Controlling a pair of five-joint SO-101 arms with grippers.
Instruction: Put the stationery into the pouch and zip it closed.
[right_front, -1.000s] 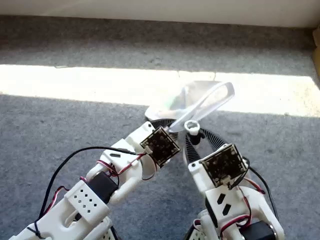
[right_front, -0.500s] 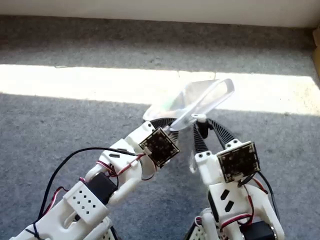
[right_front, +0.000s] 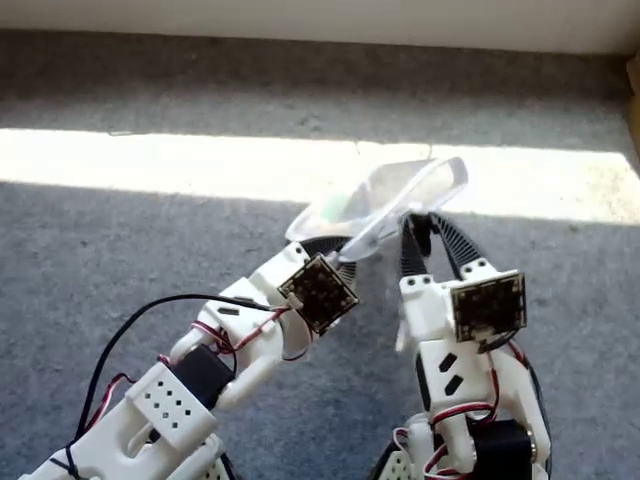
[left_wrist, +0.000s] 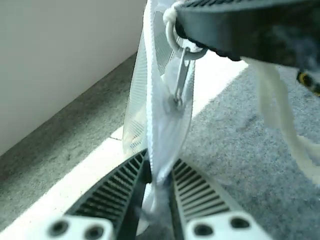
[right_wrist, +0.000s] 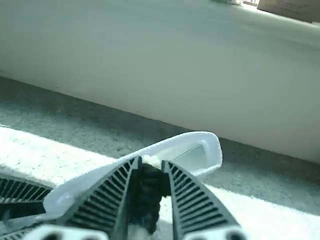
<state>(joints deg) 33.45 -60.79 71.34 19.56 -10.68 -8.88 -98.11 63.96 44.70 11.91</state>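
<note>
High view: both grippers hold the clear pouch (right_front: 405, 188) between them above the grey carpet (right_front: 150, 260). The left gripper (right_front: 346, 250) clamps the pouch's near end, and the right gripper (right_front: 418, 222) pinches at the zip line. Treat zipping as under way. You cannot confirm stationery inside.

Left wrist view: the ribbed jaws are shut tight on thin, translucent, finely lined film. A slim metal zipper pull (left_wrist: 181, 75) hangs from a ring at the other gripper's tip.

Right wrist view: the jaws are nearly closed, pinching beside the pouch's white, rounded rim (right_wrist: 197, 144).
</note>
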